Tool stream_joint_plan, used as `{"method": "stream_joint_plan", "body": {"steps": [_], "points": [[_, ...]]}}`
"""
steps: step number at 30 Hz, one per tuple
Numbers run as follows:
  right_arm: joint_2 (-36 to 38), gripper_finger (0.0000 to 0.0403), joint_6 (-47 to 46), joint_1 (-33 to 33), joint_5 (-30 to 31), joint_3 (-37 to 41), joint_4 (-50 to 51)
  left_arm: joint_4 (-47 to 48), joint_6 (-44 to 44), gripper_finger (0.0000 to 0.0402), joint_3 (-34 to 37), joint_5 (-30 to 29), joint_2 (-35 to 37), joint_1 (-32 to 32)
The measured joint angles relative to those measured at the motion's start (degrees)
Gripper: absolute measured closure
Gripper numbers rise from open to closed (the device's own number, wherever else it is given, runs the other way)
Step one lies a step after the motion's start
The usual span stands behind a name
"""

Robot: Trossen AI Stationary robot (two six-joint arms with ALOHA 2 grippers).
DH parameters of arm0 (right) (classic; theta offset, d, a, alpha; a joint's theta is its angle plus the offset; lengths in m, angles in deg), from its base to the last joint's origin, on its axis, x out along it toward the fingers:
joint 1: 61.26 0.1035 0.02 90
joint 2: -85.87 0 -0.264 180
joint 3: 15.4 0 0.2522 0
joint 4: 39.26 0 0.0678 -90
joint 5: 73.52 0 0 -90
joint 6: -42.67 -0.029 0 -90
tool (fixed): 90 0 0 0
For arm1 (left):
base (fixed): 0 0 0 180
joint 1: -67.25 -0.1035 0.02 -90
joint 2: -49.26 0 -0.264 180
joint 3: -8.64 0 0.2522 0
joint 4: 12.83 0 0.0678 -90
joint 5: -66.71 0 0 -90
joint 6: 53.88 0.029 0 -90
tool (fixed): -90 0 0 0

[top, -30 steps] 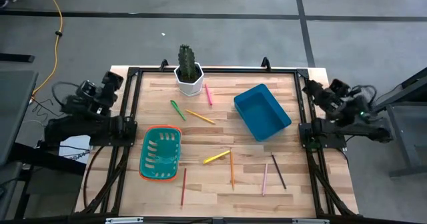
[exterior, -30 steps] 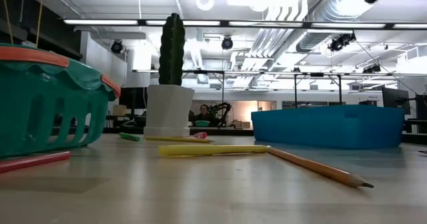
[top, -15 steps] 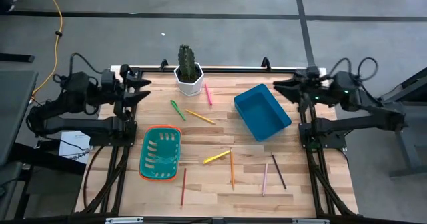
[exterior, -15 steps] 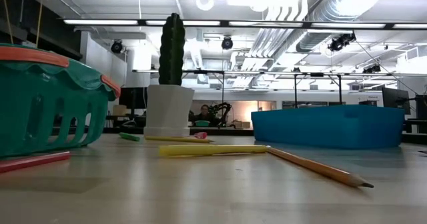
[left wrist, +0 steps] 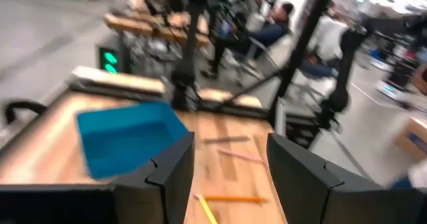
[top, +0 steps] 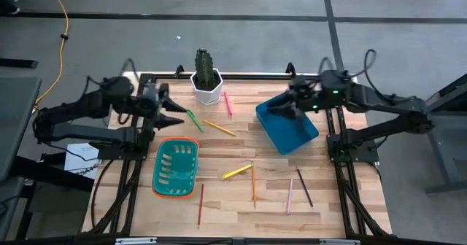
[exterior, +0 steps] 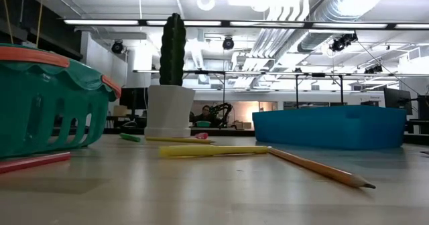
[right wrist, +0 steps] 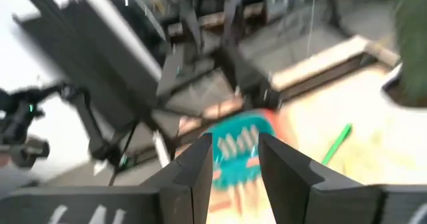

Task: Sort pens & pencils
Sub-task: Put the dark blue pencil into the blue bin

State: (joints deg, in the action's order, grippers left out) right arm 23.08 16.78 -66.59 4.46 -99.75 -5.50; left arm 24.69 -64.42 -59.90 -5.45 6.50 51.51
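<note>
1. Left claw point(top: 175, 110): fingers apart and empty; it has swung in from the worktop's point(top: 241, 208) left edge and now hangs over the boards, the green pen point(top: 194, 119) just beside its tips.
2. Right claw point(top: 271, 108): fingers apart and empty; it has reached inward and now sits above the blue bin point(top: 292, 132).
3. The pencils point(top: 253, 184) and the yellow pen point(top: 236, 172) lie unmoved, well apart from both claws, beside the teal basket point(top: 176, 168).
4. The pink pen point(top: 228, 102) lies between the two claws, near the cactus pot point(top: 206, 86).
</note>
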Motion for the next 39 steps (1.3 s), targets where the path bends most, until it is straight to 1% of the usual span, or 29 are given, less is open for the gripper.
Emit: {"method": "stream_joint_plan", "body": {"steps": [4,7,11,16,24,27,30,33,39], "points": [[-4.94,0.029,-0.77,0.78,-3.03,-3.09,5.92,0.05,-0.23,0.0227,0.0,4.89,-3.84,0.0],[-8.16,0.029,-1.91,1.73,-4.28,-4.63,9.86,0.49,0.03,0.0227,0.0,6.14,-6.09,0.0],[-11.76,0.029,-5.45,3.44,-4.69,-5.83,14.48,2.27,-0.06,0.0227,0.0,5.23,-7.75,0.0],[-15.7,0.029,-10.13,6.21,-4.69,-5.86,19.55,8.53,0.28,0.0227,0.02,4.02,-8.5,0.0],[-20.1,0.029,-19.43,12.03,-4.61,-5.87,21.63,13.68,3.31,0.0227,0.02,3.08,-8.39,0.0],[-21.08,0.029,-23.38,14.73,-3.13,-5.87,22.5,14.89,4.59,0.0227,0.02,2.01,-8.35,0.65],[-21.65,0.029,-27.59,17.9,-0.66,-5.88,26.03,16.18,5.23,0.0227,0.02,-1.67,-8.31,3.19],[-21.67,0.029,-32.68,21.58,2.32,-5.88,30.52,17.97,5.18,0.0227,0.04,-7.07,-7.85,6.8],[-21.56,0.029,-43.53,29.9,10.71,-5.86,36.64,20.94,1.22,0.0227,0.07,-22.38,-6.22,15.16]]}}
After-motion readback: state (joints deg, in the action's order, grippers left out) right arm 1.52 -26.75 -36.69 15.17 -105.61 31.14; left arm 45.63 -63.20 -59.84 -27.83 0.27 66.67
